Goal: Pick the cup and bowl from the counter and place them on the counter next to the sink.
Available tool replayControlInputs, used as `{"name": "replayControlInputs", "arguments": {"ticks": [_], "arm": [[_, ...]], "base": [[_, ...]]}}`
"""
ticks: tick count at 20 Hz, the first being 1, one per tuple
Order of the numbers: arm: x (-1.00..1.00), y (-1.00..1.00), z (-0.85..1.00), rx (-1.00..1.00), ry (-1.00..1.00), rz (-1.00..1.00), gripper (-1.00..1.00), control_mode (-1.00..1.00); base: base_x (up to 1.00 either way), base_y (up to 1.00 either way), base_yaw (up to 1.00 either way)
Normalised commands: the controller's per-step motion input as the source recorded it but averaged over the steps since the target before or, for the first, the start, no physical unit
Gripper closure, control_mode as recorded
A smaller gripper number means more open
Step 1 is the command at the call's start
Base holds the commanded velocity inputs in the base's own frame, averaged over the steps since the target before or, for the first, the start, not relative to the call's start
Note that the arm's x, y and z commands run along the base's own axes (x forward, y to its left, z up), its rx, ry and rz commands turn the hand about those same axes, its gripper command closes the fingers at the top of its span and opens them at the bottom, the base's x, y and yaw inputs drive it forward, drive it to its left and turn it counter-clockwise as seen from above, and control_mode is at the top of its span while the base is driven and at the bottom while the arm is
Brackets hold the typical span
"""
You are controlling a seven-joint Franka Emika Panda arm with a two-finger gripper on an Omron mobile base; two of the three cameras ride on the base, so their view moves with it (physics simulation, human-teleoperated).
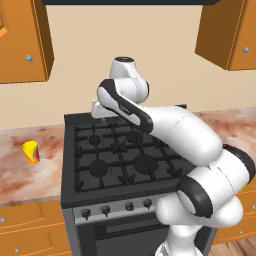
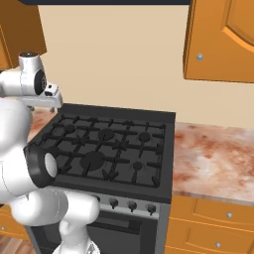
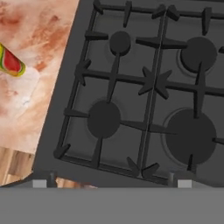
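Hand view: fingers spread open, empty, over the stove; cup sat well off left on the surface.

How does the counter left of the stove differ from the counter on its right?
The left counter carries the yellow cup; on the right counter no cup or bowl is seen. In the hand view the left counter lies beside the stove with the cup at the frame edge; the right counter falls outside that view. Both share the same reddish marbled stone over orange cabinets and sit level with the stove top.
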Motion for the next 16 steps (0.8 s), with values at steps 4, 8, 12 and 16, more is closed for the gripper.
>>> {"name": "replayControlInputs", "arguments": {"ticks": [4, 8, 12, 16], "arm": [[0.0, 0.0, -0.55, 0.05, -0.22, -0.04, -1.0, -1.0], [0.0, 0.0, -0.55, 0.04, -0.17, -0.04, -1.0, -1.0], [0.0, 0.02, -0.22, 0.01, 0.03, -0.03, -1.0, -1.0], [0.0, 0.07, 0.07, 0.0, 0.27, 0.0, -1.0, -1.0]], "base": [[0.0, 0.0, 0.0], [0.0, 0.0, 0.0], [0.0, 0.0, 0.0], [0.0, 0.0, 0.0]]}}
